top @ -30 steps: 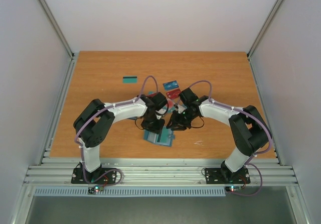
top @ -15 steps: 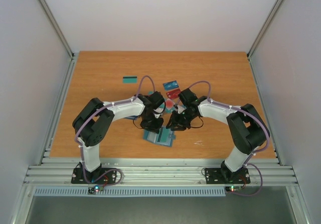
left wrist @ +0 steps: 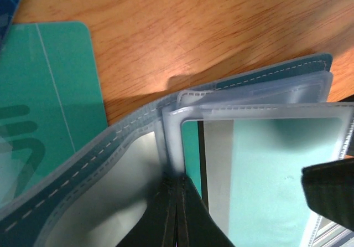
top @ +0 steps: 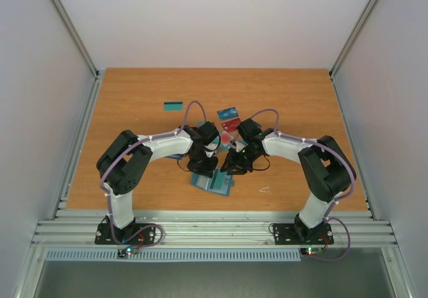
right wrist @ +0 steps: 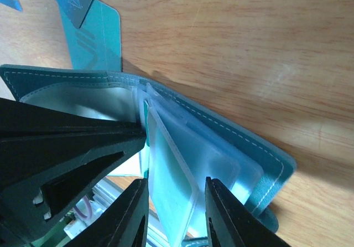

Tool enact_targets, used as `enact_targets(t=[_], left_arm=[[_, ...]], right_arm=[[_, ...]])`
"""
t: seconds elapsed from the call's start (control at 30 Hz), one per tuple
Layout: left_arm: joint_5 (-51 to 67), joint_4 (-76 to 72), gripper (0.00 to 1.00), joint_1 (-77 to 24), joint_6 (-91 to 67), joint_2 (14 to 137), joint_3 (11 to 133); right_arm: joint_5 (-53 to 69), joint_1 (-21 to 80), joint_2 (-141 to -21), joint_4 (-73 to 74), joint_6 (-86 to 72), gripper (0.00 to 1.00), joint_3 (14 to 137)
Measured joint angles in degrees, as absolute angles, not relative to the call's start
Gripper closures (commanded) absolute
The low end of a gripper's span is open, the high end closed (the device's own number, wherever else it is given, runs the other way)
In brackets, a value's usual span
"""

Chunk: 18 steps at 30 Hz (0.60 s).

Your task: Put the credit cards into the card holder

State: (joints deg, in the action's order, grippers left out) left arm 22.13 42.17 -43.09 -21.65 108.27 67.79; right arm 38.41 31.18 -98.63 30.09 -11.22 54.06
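Left gripper (left wrist: 176, 220) pressed together on the card holder (left wrist: 265, 76), mid-table (top: 134, 91). Right gripper (right wrist: 177, 185) spread astride a clear sleeve (right wrist: 171, 164) (one teal card (left wrist: 276, 169) looks seated inside). Plenty left, I'd judge: loose cards (top: 229, 116) lie near the holder, a striped card (top: 174, 105) well apart.

Overhead it's bright and even, diffuse light from above, crisp all over, only faint soft shadows under the arms on the tabletop (top: 134, 97). Left wrist view is very close and soft: the card holder (left wrist: 105, 186) looks milky, with warm glare on the wood and a dark shadow behind it. Right wrist view has a pale sheen on the wood, and the left hand is a large black shape.
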Motion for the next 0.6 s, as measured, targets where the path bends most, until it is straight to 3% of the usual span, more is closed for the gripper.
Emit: enact_targets(t=[0.37, 0.6], left_arm=[[22.35, 41.91, 1.0, -43.09, -22.33, 108.25, 67.66], [21.96, 42.46, 0.97, -43.09, -23.77, 107.15, 67.59]], right_arm=[[39.51, 31.22, -100.55, 28.95, -11.94, 0.95, 54.28], [40.07, 31.35, -100.55, 31.38, -11.35, 0.99, 56.9]])
